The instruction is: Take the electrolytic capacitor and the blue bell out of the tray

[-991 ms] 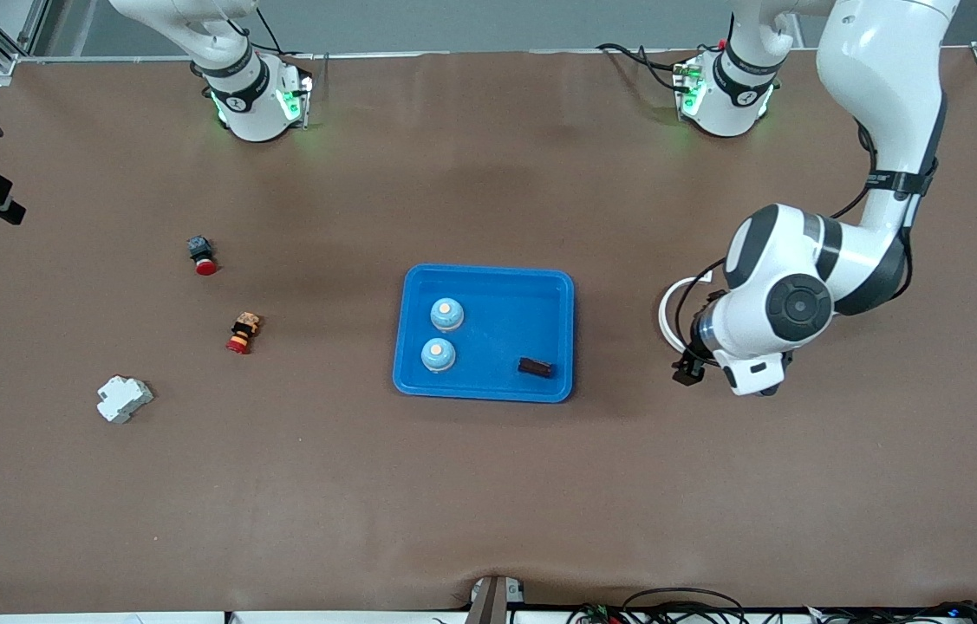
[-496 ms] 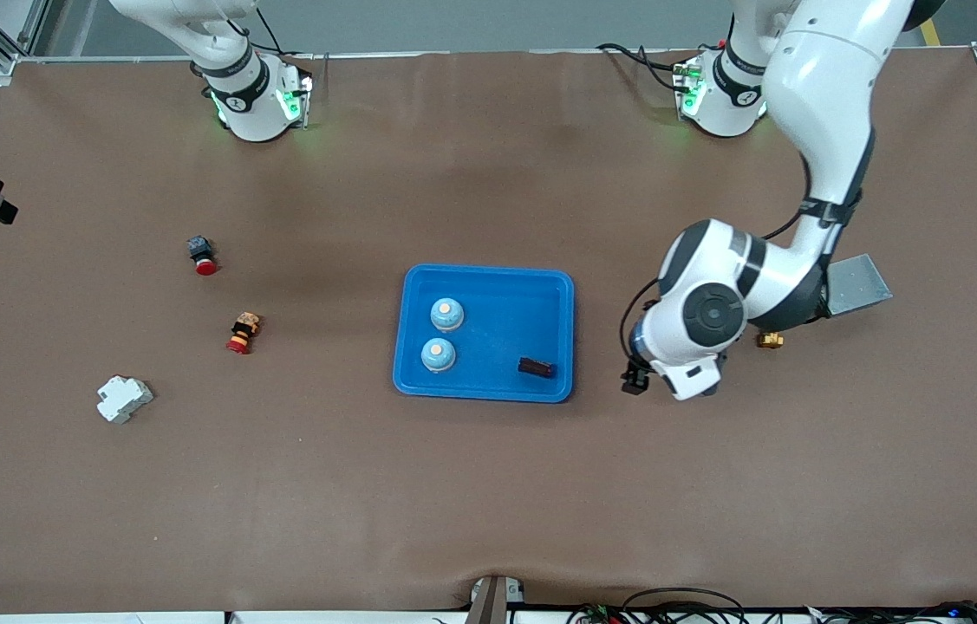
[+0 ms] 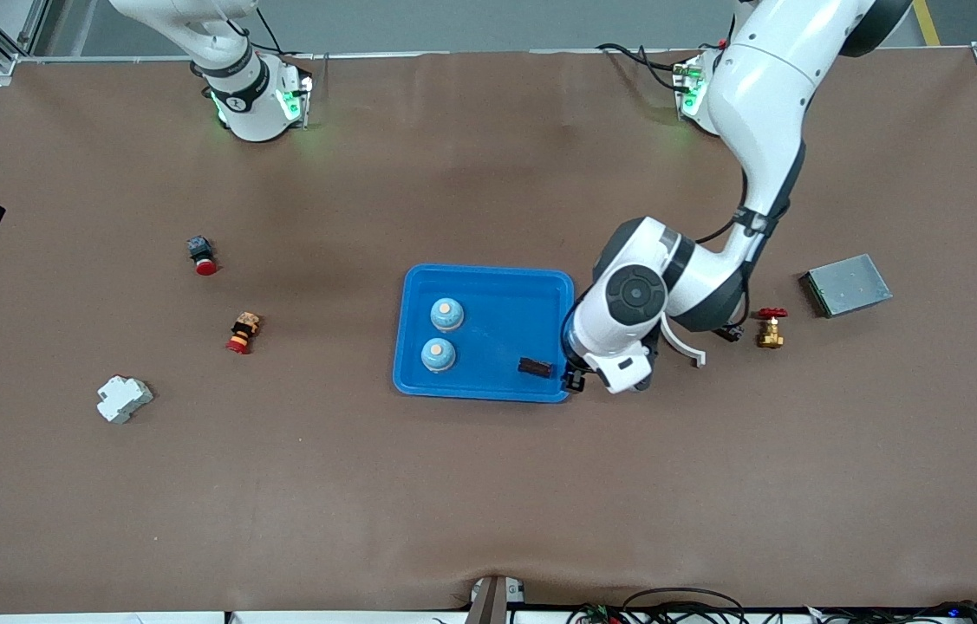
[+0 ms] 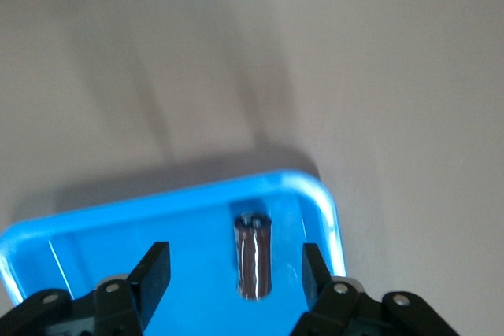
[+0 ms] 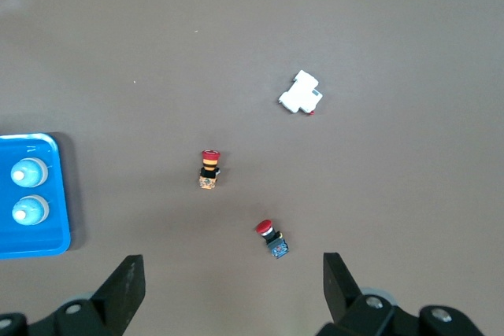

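Capacitor [image 3: 536,367] lies flat in the tray [image 3: 497,390], near corner toward the left arm's end, close to the rim; two blue bells [image 3: 446,315] sit toward the other end. Risk: left gripper [image 4: 236,273], fingers spread and empty over the capacitor, clips the rim or rolls it. Left wrist view shows capacitor centred between fingers; front hides that. Right gripper [image 5: 232,281] waits open, off-tray.

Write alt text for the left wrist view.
The left gripper hangs open above a dark cylindrical capacitor lying in a corner of the bright blue tray, one finger on each side of it and not touching. Brown table fills the rest.
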Robot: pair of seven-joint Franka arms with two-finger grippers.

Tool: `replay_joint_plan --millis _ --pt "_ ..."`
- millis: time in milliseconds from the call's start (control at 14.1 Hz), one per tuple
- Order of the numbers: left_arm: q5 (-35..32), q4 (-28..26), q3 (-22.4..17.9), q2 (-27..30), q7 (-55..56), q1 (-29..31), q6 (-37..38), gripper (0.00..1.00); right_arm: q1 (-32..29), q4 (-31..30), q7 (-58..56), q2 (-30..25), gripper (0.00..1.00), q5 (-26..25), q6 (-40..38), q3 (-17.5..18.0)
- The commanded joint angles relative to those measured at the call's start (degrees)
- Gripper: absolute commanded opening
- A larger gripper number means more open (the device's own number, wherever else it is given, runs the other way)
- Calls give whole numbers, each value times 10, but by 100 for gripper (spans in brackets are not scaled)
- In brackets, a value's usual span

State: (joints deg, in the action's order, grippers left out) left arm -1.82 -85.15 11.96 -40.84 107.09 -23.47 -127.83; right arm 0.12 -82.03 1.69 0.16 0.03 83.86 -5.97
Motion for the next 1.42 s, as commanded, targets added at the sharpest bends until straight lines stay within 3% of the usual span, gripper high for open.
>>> replay_joint_plan --millis 0,496,708,1345 --pt "10 16 -5 -30 37 -28 -42 67 -13 4 -6 -3 100 -7 -2 3" --pt "5 19 -9 -65 65 -44 -87 60 -14 4 -7 -3 100 -5 -4 1" --pt "5 19 -10 -71 65 -45 -88 54 -24 3 -7 -3 100 -4 -8 1" --pt "3 19 -12 -84 65 -45 -90 48 -14 3 1 -2 100 5 -5 9"
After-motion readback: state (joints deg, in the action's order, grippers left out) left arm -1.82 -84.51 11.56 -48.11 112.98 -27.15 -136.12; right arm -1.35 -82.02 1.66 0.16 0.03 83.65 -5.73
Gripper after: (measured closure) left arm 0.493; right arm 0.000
